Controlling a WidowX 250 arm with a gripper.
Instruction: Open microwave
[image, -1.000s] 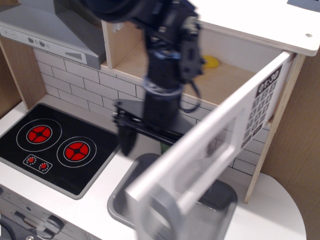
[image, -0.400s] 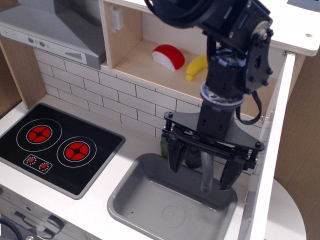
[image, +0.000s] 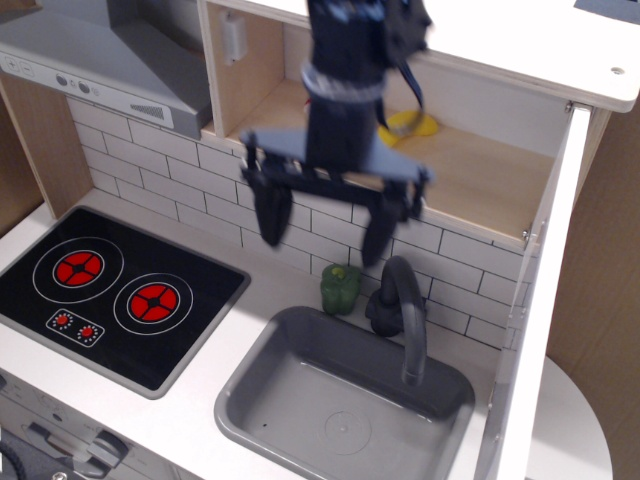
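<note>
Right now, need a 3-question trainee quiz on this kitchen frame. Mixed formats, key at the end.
1. True or false: the microwave door is swung fully open.
2. Multiple choice: the pincer is A) shut on the faucet, B) open and holding nothing, C) shut on the door handle.
3. Short answer: what stands on the counter between the sink and the tiled wall, left of the faucet?

Key:
1. True; the door shows edge-on at the right.
2. B.
3. A green toy pepper.

The white counter (image: 255, 300) carries a black 2-burner hob (image: 110, 295), grey sink (image: 345, 405) and green pepper (image: 340, 288).
</note>
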